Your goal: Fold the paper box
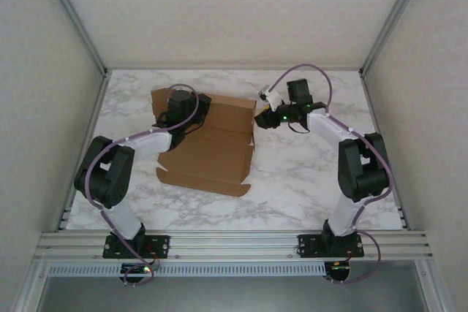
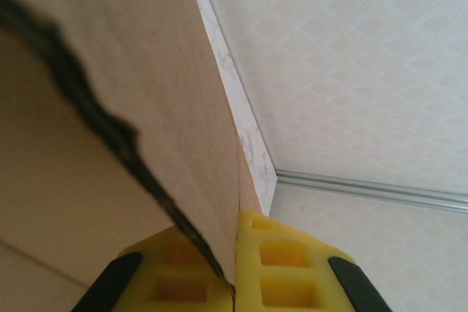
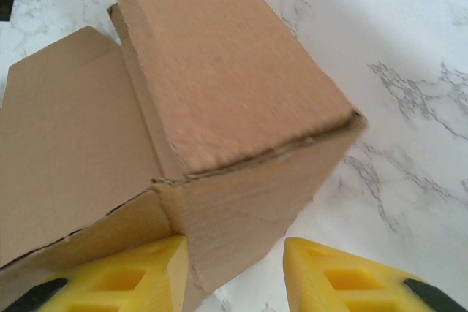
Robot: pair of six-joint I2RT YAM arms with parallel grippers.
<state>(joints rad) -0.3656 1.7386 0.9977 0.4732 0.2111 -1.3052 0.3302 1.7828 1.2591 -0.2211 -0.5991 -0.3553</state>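
Brown paper box (image 1: 208, 147) toward the worktop's (image 1: 314, 177) far left corner, left gripper (image 2: 235, 257) clamped on it, right gripper (image 3: 234, 253) jaws apart

partly folded paper box (image 3: 219, 85) on marble bench (image 3: 409, 49); corner of its raised wall between the spread yellow fingers (image 3: 124, 283), touching one, clear of the other.

The left arm (image 1: 146, 142) hides part of the paper box (image 1: 212, 157).
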